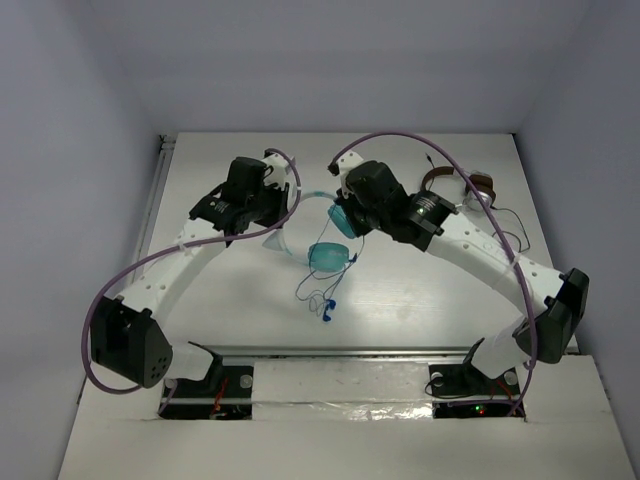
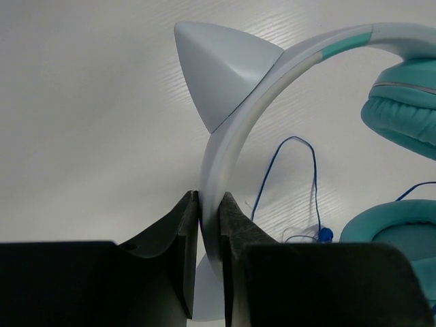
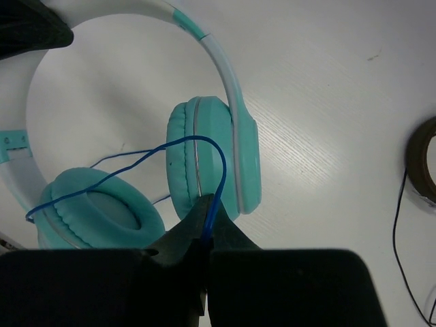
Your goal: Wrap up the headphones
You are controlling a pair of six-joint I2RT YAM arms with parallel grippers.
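The teal headphones [image 1: 330, 256] are held up above mid-table with their pale headband [image 2: 235, 129] arching to the left, a pointed cat-ear piece [image 2: 221, 71] on it. My left gripper [image 2: 210, 197] is shut on that headband, one jaw on each face of the band. My right gripper [image 3: 212, 201] is shut on the thin blue cable [image 3: 204, 143], which loops up from the jaws over the upright ear cup [image 3: 211, 157] toward the other ear cup [image 3: 99, 211]. More cable trails loosely on the table [image 1: 320, 300] in front of the cups.
A brown-banded pair of headphones [image 1: 455, 180] with a thin black cable [image 3: 398, 245] lies at the back right, close to my right arm. The white table's edges and grey walls close in the workspace.
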